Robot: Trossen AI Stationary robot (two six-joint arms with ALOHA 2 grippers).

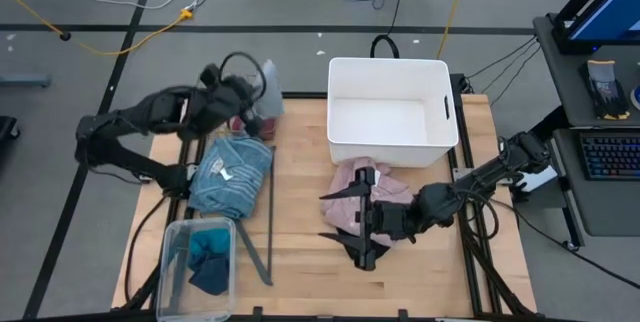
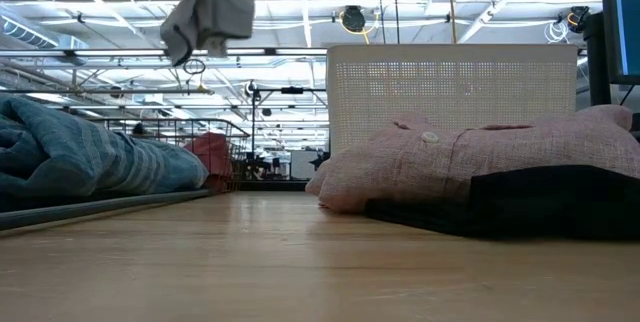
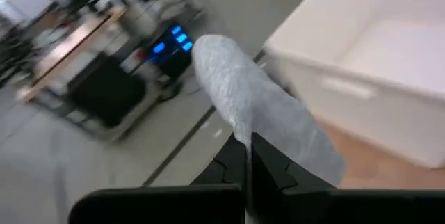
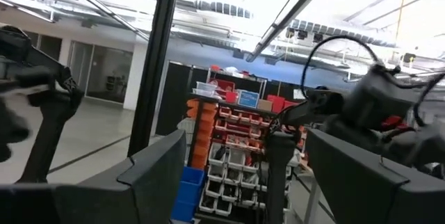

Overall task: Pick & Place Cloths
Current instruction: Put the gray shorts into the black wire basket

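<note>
My left gripper (image 1: 252,100) is raised over the table's far left corner and shut on a grey-blue cloth (image 1: 268,86), which shows high up in the low view (image 2: 210,12). A blue striped top (image 1: 232,172) lies in a heap at the table's left, with a maroon piece (image 1: 238,122) beyond it. The pink shirt (image 1: 362,184) lies crumpled in front of the white tub, with a black piece (image 2: 560,202) against it. My right gripper (image 1: 345,220) is open and raised high over the shirt's left side. Teal and navy pieces (image 1: 210,257) sit in a clear bin. My left gripper pinches the grey-blue cloth between its two shut fingers (image 3: 268,165) at a bunched part (image 3: 243,130). The cloth is lifted clear of the table and stands out past the fingertips as a loose wad. My right gripper does not touch the pink shirt.
The white tub (image 1: 445,112) stands at the table's far edge, right of centre. A clear bin (image 1: 170,272) sits at the near left corner, with a dark wire frame (image 1: 268,222) beside it. Bare wood (image 1: 300,212) lies between the striped top and the pink shirt.
</note>
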